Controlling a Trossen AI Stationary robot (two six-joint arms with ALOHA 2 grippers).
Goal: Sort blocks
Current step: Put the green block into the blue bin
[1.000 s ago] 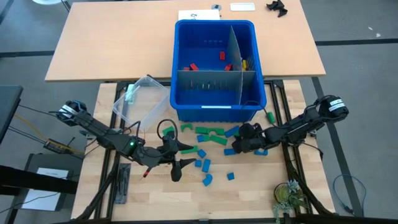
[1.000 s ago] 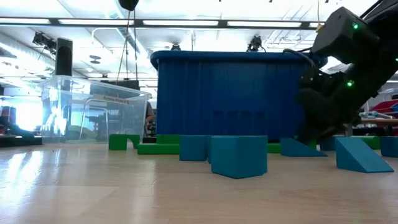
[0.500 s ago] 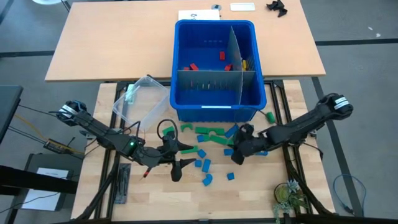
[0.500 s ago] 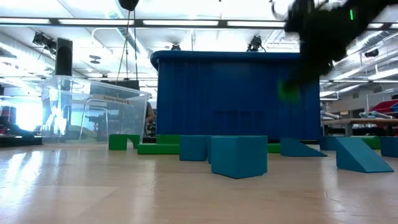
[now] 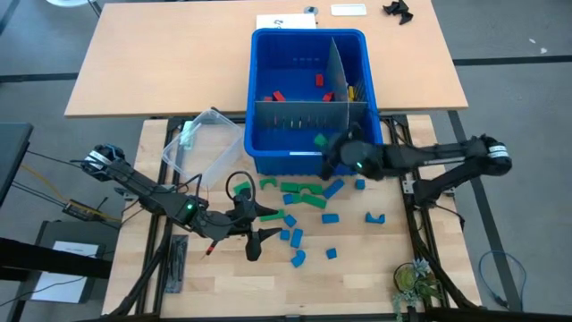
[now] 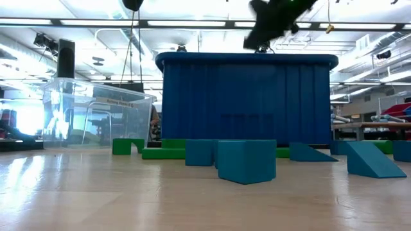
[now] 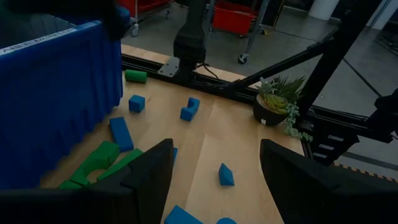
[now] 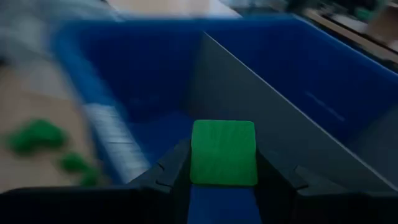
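Since a second ago our right claw (image 5: 323, 146) has lifted off the table (image 5: 357, 268) and swung to the blue bin's (image 5: 268, 54) near compartment, clenched on a green block (image 8: 224, 152). Sorting advances: we judge a drop comes next. Other blocks (image 5: 304, 199) lie before the bin. Left claw (image 5: 255, 228) waits well above the table, jaws parted, empty.

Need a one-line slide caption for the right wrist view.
Right gripper carries a green block over the blue bin, beside its grey divider.
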